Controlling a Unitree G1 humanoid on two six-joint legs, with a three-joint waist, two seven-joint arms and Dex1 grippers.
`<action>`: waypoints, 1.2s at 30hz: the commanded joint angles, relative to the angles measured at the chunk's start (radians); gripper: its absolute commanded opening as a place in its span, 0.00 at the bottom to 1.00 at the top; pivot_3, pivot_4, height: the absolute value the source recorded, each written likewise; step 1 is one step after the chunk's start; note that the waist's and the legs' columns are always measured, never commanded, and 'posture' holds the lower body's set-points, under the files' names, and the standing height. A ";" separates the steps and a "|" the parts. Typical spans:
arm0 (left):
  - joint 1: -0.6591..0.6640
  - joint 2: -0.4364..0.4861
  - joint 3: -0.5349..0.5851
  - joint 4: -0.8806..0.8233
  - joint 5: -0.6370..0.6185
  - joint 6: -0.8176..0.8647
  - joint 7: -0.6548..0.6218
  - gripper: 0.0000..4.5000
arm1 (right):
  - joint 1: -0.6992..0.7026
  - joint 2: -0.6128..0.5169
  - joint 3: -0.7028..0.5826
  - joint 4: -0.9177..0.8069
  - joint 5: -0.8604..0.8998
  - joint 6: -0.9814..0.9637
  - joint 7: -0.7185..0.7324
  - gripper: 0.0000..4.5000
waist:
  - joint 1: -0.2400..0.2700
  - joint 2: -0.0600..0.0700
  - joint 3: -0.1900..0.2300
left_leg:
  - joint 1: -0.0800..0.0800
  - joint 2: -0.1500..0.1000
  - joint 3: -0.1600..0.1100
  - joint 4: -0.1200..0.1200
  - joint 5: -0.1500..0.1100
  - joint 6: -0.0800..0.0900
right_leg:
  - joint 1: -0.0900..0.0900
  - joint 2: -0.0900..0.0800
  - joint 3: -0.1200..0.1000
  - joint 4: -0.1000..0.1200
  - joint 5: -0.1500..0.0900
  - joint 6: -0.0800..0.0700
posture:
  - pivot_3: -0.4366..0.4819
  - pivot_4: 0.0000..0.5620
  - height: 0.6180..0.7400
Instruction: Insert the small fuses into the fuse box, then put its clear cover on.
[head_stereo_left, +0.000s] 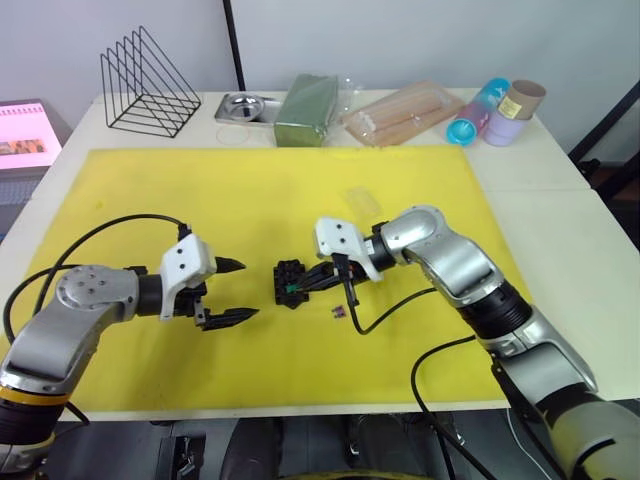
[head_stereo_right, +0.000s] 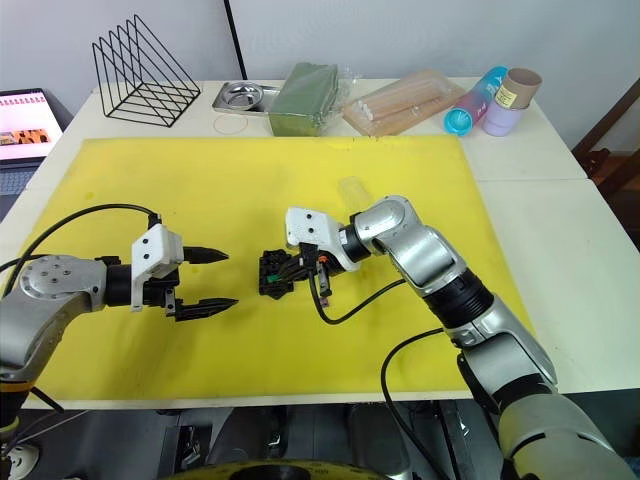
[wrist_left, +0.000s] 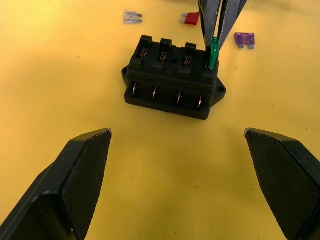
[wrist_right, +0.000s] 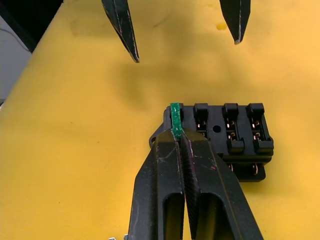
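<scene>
At the left of the head view my left gripper (head_stereo_left: 232, 291) hovers over the yellow mat (head_stereo_left: 200, 190) with its two fingers spread wide, holding nothing, just beside the fuse box (head_stereo_left: 290, 284), which sits in the middle of the frame. At the right of the box my right gripper (head_stereo_left: 318, 279) is pressed together on the green fuse (wrist_right: 175, 120), pinching it by its upper part, and the fuse stands upright at the end slot of the box.

I think the main danger is a tilt: the fuse is thin, and if its blades do not meet the contacts straight, my push could bend them or make the fuse jump out of the fingers. The box is not held by anything, so a hard push could also slide or tip it on the mat; my left gripper is too far open to brace it now.

In the left wrist view, the clear fuse (wrist_left: 132, 17), the red fuse (wrist_left: 191, 18) and the purple fuse (wrist_left: 244, 39) lie loose on the mat behind the box, and my right arm's cable (head_stereo_left: 385, 310) could sweep them away. The clear cover (head_stereo_left: 362, 199) lies higher in the frame, well apart from the box, not yet needed.
</scene>
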 joint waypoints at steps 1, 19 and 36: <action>-0.012 0.006 0.017 -0.033 -0.004 0.001 0.005 1.00 | -0.031 0.007 -0.023 -0.013 0.007 -0.007 0.003 0.00 | 0.000 0.000 0.000 | 0.000 0.000 0.000 0.000 0.000 0.000 | 0.000 0.000 0.000 0.000 0.000 0.000 | 0.48 0.27 1.00; -0.015 0.003 0.014 -0.035 0.004 -0.001 0.010 1.00 | -0.019 -0.002 0.042 -0.012 -0.058 -0.036 0.011 0.00 | 0.000 0.000 0.000 | 0.000 0.000 0.000 0.000 0.000 0.000 | 0.000 0.000 0.000 0.000 0.000 0.000 | 0.48 0.27 1.00; -0.022 -0.013 0.009 -0.033 0.011 -0.002 0.027 1.00 | -0.024 0.014 0.048 -0.011 -0.106 -0.088 -0.009 0.00 | -0.002 0.000 0.000 | 0.001 0.000 0.000 0.000 0.000 0.000 | 0.001 0.001 0.000 0.001 0.000 0.000 | 0.48 0.27 1.00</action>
